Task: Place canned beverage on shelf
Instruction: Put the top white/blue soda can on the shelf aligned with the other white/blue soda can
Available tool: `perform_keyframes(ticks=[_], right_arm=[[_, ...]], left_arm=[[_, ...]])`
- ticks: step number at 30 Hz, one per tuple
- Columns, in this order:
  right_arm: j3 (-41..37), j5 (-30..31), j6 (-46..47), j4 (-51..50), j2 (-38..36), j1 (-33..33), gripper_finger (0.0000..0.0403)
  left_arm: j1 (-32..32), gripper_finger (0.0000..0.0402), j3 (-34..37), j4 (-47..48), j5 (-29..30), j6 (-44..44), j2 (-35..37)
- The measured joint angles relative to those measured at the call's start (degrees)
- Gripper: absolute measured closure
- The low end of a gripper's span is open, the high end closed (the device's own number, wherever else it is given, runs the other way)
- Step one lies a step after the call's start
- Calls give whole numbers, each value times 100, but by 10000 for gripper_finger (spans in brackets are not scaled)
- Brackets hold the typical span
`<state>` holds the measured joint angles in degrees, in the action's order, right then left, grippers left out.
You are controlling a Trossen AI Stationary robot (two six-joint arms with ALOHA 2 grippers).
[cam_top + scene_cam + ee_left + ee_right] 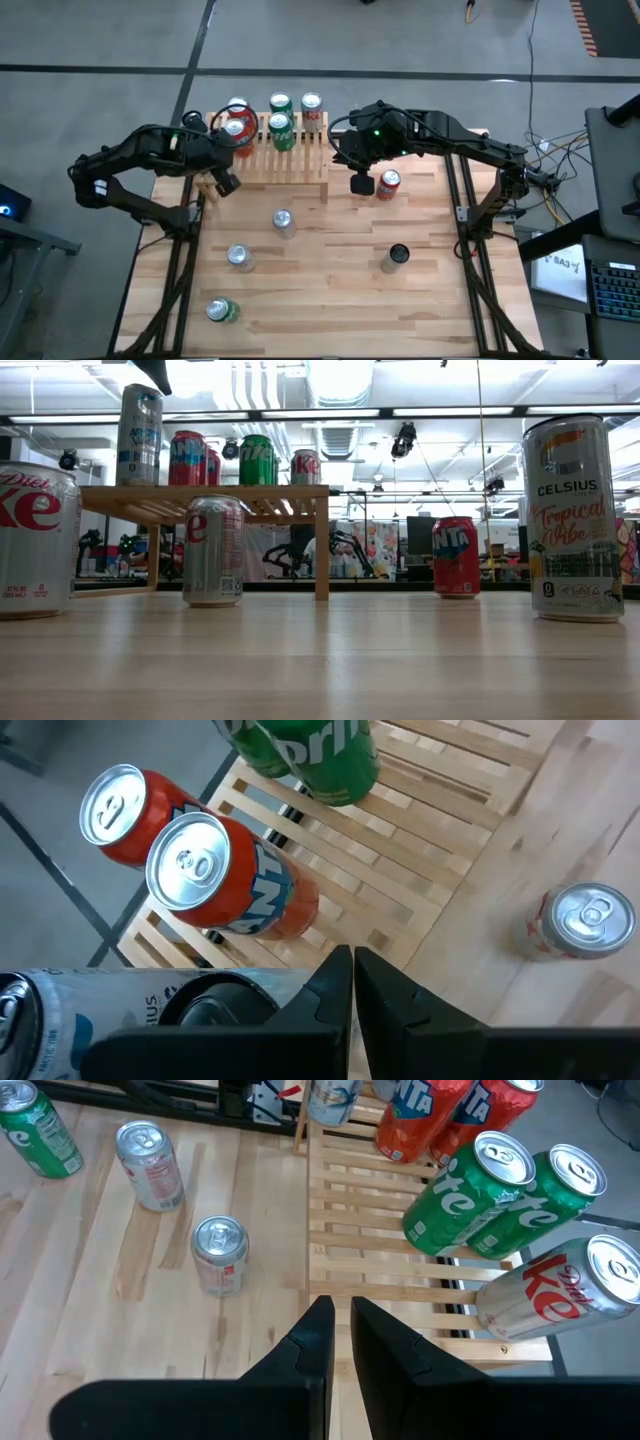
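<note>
Left gripper [222,183] shut, empty, at shelf's [290,165] front-left corner; right gripper [361,184] shut, empty, beside red can [388,183] on bench [330,290]. Six cans already on shelf. Risk: knocking the crowded cans with a sideways swing. Pale wood planks; lit workshop behind.

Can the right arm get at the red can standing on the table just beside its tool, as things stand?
Probably yes. The red can stands alone on bare table right beside the right tool, nothing between them; the tool is shut and would have to open first.
</note>
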<state>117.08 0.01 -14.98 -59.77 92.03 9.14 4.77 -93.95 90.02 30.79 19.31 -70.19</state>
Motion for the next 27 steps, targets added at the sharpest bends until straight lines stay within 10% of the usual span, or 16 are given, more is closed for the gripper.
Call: perform_keyframes(ticks=[27], right_arm=[[0,0,127,1,0,1,376]], left_arm=[[-4,401,667,2,-74,623,653]])
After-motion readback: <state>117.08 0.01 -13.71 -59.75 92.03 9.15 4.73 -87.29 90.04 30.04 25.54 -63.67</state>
